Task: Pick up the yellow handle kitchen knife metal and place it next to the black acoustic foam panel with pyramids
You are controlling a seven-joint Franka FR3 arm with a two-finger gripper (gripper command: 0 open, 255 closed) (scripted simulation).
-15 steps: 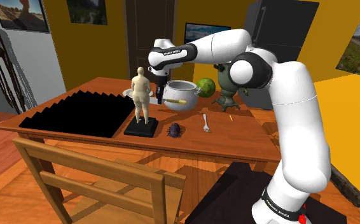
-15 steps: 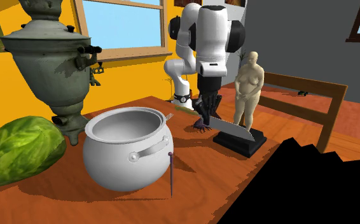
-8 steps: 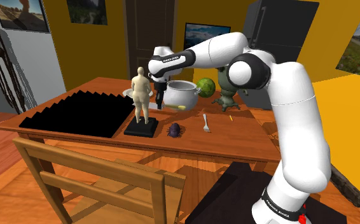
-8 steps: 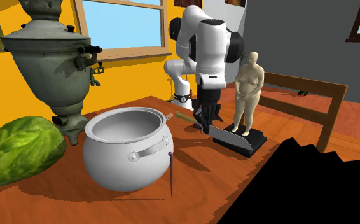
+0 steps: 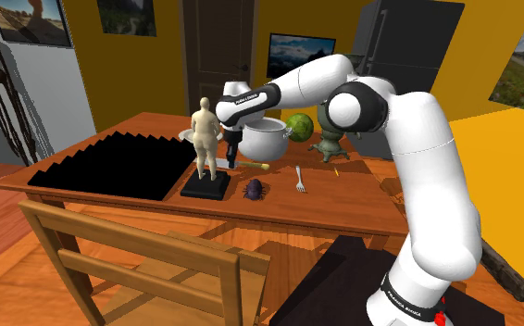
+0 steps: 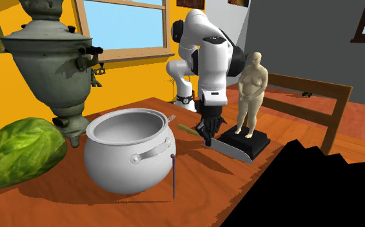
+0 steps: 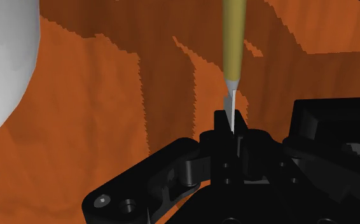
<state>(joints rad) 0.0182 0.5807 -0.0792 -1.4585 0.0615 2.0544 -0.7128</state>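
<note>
Tightly closed, the fingers (image 7: pixel 221 130) clamp the knife (image 7: pixel 234 38) at the root of its blade, yellow handle jutting past them. It sits low near the worktop (image 5: pixel 343 199), between the white pot (image 6: pixel 126 158) and the figurine (image 6: pixel 251 90). The black foam panel (image 5: pixel 112 167) lies on the figurine's far side.

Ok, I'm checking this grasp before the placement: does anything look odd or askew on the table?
The fingers clasp the knife by its blade, just past the yellow handle rather than on it, close beside the figurine. Also, a thin purple pin stands upright by the white pot.
</note>
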